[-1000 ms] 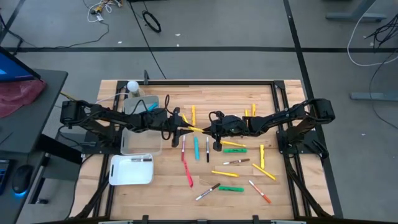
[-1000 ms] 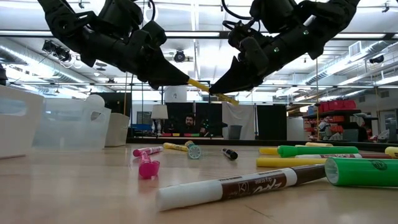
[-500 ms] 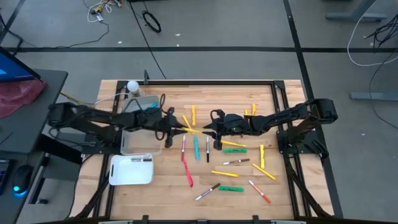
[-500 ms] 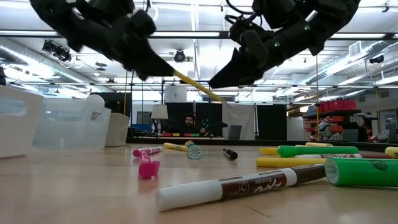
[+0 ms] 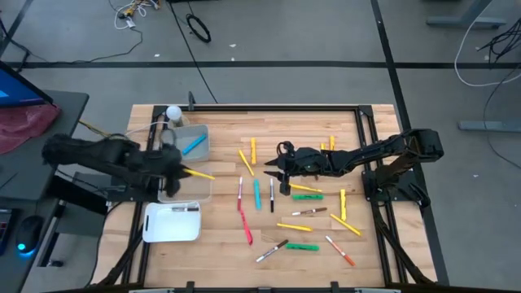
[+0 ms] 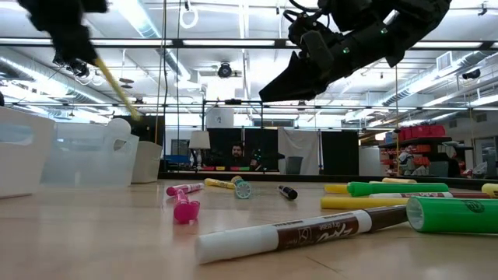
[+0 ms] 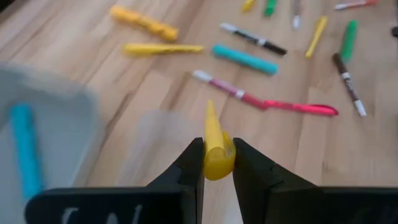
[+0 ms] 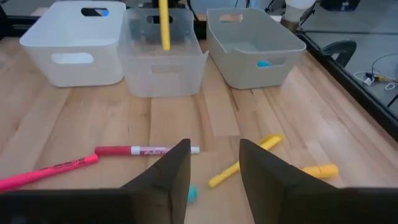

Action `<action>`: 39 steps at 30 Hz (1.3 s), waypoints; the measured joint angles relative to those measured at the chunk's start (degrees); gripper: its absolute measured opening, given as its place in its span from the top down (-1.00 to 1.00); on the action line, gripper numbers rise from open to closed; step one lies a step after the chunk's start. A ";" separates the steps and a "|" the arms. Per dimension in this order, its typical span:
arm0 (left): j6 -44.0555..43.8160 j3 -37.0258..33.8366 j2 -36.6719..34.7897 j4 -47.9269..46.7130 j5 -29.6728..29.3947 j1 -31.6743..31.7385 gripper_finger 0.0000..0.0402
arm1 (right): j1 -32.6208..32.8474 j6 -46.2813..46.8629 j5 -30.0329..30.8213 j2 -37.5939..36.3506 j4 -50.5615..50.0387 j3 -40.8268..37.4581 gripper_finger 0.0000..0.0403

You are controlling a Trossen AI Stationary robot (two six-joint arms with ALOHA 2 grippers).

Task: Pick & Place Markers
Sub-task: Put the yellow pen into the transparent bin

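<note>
Left gripper point(image 7: 217, 165) jaws clenched on yellow marker point(image 7: 214, 146) above clear bin point(image 5: 186, 181), right gripper point(image 8: 212, 165) jaws released over tabletop point(image 5: 326, 236) markers.

A robotics lab: wooden workbench point(image 5: 220, 244), concrete floor with loose cables point(image 5: 134, 12), ceiling strip lights point(image 6: 436, 78).

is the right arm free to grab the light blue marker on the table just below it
Probably yes: the right gripper is open and empty, hovering beside the light blue marker, which lies clear of its neighbours. The left gripper is away at the bins, holding a yellow marker.
</note>
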 joint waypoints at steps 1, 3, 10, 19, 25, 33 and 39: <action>-2.67 0.98 -0.79 -3.28 -1.10 -1.19 0.69 | 0.00 0.00 0.00 0.00 0.22 0.00 0.31; -6.61 1.66 -2.25 -8.13 -2.88 -2.38 0.69 | 0.00 -0.02 0.00 0.02 0.53 0.00 0.31; -12.17 -5.79 -2.96 -9.98 -2.67 -2.59 0.69 | 0.00 -0.02 0.00 0.02 1.92 0.00 0.31; -12.17 -17.58 -2.98 4.41 -4.18 -2.52 0.66 | 0.00 -0.23 0.02 0.04 2.04 -0.02 0.31; -17.12 -21.17 -2.96 7.62 -4.05 -2.48 0.60 | -0.01 -0.36 0.02 0.07 2.04 -0.07 0.31; -19.20 -22.56 -2.94 8.56 -4.15 -1.78 0.58 | -0.90 -0.59 0.02 0.07 2.20 -0.09 0.31; -21.70 -22.56 -2.96 8.33 -6.33 1.94 0.57 | -1.11 -0.57 0.04 0.07 2.44 -0.09 0.31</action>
